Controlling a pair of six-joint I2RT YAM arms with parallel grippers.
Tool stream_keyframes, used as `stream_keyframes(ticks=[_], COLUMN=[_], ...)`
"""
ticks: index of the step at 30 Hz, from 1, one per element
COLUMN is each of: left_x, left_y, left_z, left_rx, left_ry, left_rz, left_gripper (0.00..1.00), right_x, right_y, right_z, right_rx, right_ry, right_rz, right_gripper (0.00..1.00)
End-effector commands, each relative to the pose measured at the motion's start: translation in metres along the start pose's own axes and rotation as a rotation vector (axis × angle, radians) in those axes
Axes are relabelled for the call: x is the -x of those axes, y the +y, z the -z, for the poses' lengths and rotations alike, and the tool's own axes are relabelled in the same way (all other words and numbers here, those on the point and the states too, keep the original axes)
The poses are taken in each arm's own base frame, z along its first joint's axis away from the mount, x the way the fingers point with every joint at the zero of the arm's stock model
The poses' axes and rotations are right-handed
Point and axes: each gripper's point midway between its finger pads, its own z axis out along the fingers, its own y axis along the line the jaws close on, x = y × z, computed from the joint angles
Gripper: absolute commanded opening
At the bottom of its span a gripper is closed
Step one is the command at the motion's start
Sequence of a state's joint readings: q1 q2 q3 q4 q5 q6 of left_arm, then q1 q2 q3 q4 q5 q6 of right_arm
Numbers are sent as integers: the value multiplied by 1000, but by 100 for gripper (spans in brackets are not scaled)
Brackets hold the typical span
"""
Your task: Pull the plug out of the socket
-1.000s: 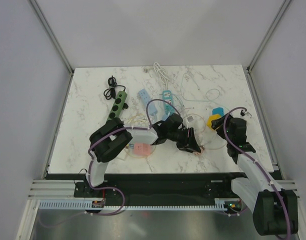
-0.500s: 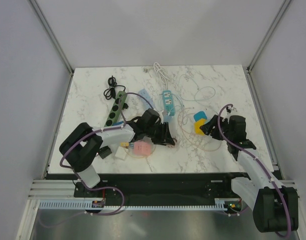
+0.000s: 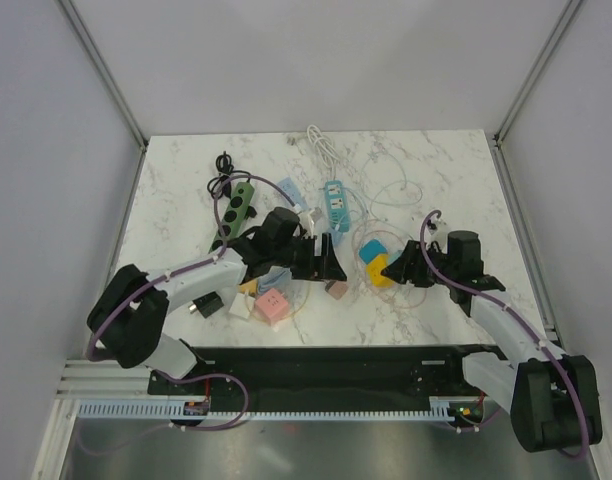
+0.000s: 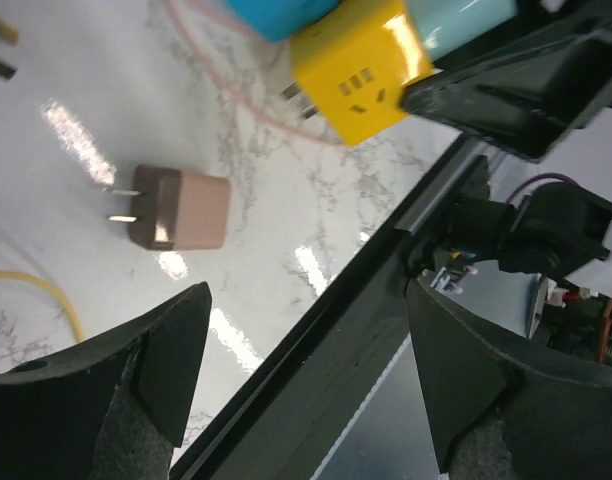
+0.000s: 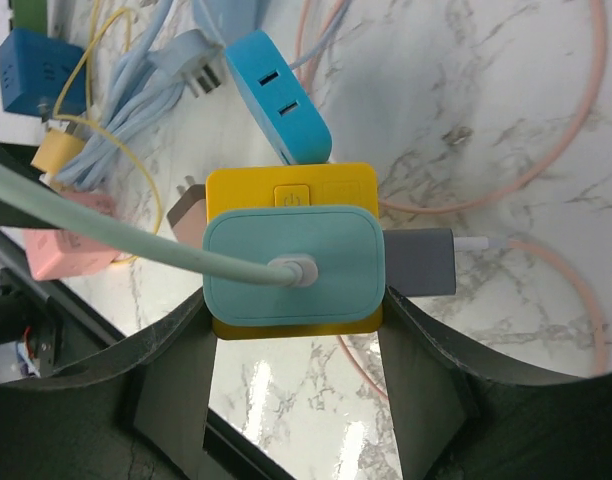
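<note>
Left claw (image 4: 304, 350) wide open, nothing held. Pink-brown plug (image 4: 181, 208) loose on the desk (image 3: 456, 170) toward the front edge, prongs bare. Right claw (image 5: 294, 300) clamped on the yellow socket (image 5: 341, 190) just right of that plug. Power symbol on its button (image 5: 291, 195), mint plug (image 5: 291, 265) seated on it.

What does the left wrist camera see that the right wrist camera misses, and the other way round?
Left wrist only: part of the right arm and the holes on one face of the yellow cube socket. Right wrist only: a dark blue cube, a pink block and the socket's power button. Both: that socket, gripped by the right tool, with a blue charger beside it.
</note>
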State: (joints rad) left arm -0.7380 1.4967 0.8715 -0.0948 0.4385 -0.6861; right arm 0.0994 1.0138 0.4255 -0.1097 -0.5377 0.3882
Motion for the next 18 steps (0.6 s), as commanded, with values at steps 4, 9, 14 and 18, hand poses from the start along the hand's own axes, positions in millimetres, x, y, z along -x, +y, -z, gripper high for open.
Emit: stream_keyframes(ticks=[4,9,14,18], left_x=[34,48,54,57], left_y=[-57,-53,-56,-50], left_z=[30,43,53,52], left_rx=[-239,-258,-298,-289], left_ry=[-46,-75,-79,-64], left_rz=[-216,-236,-261,-262], left_gripper=[86,83,84,86], right_x=[21,27,32,35], right_y=[55,73,95,113], right_z=[12,23,36,46], right_rx=[249,302,381,473], right_ry=[-39,-42,-39,-35], right_rz=[65,57,45,56], right_gripper=[0,0,0,0])
